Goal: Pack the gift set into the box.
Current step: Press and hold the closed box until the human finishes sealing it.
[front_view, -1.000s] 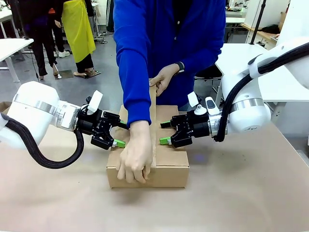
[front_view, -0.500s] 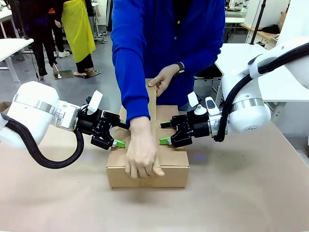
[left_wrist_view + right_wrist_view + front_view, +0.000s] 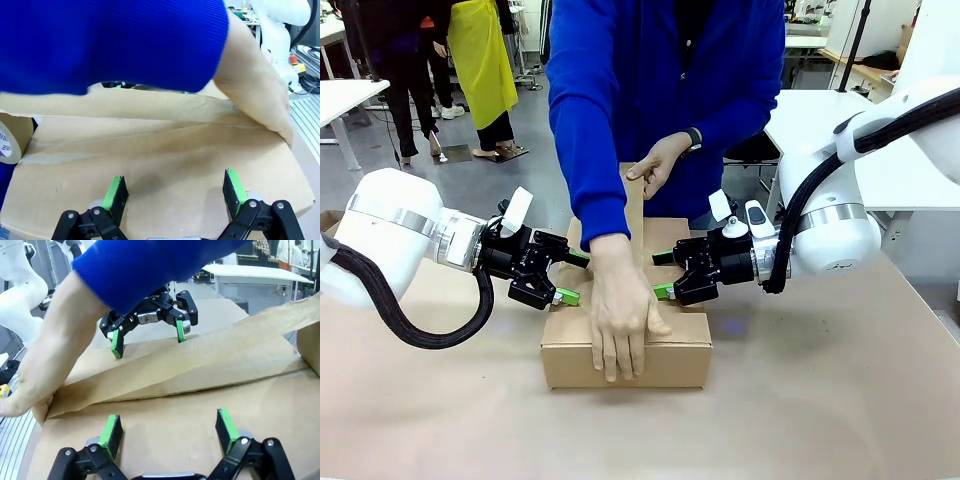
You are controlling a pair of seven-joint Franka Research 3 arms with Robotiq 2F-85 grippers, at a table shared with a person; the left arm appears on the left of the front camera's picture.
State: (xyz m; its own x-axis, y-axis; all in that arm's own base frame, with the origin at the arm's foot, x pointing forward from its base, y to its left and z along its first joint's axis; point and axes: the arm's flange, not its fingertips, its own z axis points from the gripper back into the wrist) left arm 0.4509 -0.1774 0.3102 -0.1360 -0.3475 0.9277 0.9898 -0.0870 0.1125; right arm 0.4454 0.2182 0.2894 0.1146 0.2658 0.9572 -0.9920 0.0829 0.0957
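place: robotics lab | evidence: white work tables (image 3: 345, 95); another robot arm (image 3: 277, 25); grey floor (image 3: 470, 175)

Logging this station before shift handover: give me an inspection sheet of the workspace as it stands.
Surface: table covered in brown paper.
Job's things: box shut; a person's hand presses brown tape along the top seam, the other hand holds the strip up.
Clutter: tape roll at the box's far end.
Grippers: left gripper and right gripper open, fingertips down on the box top either side of the seam.
Cables: black hoses on both arms.
Surroundings: white tables, people standing behind.
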